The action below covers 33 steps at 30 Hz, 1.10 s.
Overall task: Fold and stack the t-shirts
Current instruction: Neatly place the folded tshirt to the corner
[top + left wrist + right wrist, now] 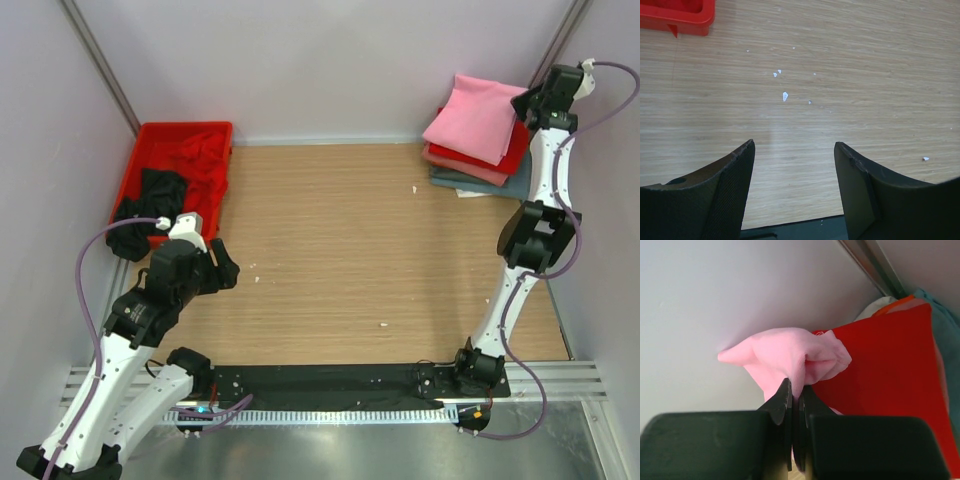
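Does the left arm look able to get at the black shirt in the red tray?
Probably yes: the left gripper is open and empty, and the black shirt lies uncovered in the tray close by.

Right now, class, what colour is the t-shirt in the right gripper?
Light pink; the t-shirt in the right gripper shows best in the right wrist view.

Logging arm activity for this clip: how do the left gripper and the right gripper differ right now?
The left gripper is open; the right gripper is shut. The left holds nothing above the wooden table; the right pinches the pink t-shirt on the stack. Both are black.
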{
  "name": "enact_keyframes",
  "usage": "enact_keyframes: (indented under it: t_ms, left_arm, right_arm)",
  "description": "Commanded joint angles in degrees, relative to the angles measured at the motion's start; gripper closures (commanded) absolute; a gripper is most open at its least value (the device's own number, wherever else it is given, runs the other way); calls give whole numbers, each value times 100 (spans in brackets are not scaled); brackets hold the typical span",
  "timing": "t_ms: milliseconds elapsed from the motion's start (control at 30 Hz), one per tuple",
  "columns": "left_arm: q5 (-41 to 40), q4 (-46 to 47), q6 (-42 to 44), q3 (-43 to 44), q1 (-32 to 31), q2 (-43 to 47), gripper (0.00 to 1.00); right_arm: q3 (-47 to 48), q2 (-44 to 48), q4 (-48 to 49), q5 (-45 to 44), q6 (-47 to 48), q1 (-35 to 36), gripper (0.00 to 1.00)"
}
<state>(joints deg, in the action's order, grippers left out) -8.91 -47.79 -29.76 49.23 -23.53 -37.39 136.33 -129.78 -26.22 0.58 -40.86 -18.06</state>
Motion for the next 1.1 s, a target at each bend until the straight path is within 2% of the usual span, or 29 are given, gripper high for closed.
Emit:
enact_keyframes:
  t_ms: [0, 267, 367, 500, 600, 700, 767, 800, 900, 967, 1000, 1067]
  left_arm:
    - [-76, 173, -21, 43, 24, 38, 34]
    - [-41, 182, -21, 43, 24, 3, 34]
    - [-41, 182, -21, 43, 24, 3, 34]
    - [-24, 191, -13, 43, 24, -23, 34]
    - [-23, 191, -12, 43, 24, -41, 34]
    - [-23, 191, -12, 43, 24, -41, 34]
    - [-15, 191, -12, 43, 24, -58, 34]
    - [-15, 191, -12, 43, 24, -67, 34]
    - [-6, 191, -12, 43, 24, -58, 34]
    - [-6, 191, -4, 34, 24, -58, 34]
    - [3, 200, -4, 34, 24, -23, 34]
    - [3, 200, -4, 34, 24, -14, 34]
  right_arm:
    - [121, 173, 591, 441, -159, -302, 99]
    - [771, -784, 600, 706, -203, -610, 99]
    - [807, -1031, 740, 759, -194, -663, 93]
    - [886, -1417, 942, 821, -212, -690, 91]
    - [939, -1533, 1110, 655, -159, -690, 91]
    - [939, -1568, 1251, 252, -28, -690, 85]
    - [860, -1498, 1164, -144, 156, -690, 79]
    - [808, -1446, 1137, -720, 192, -690, 77]
    - [544, -1270, 1031, -1688, 447, -698, 65]
    - [508, -1287, 996, -1981, 622, -707, 50]
    - [526, -1304, 978, -2035, 632, -768, 34]
    - [517, -1331, 943, -2027, 588, -830, 24]
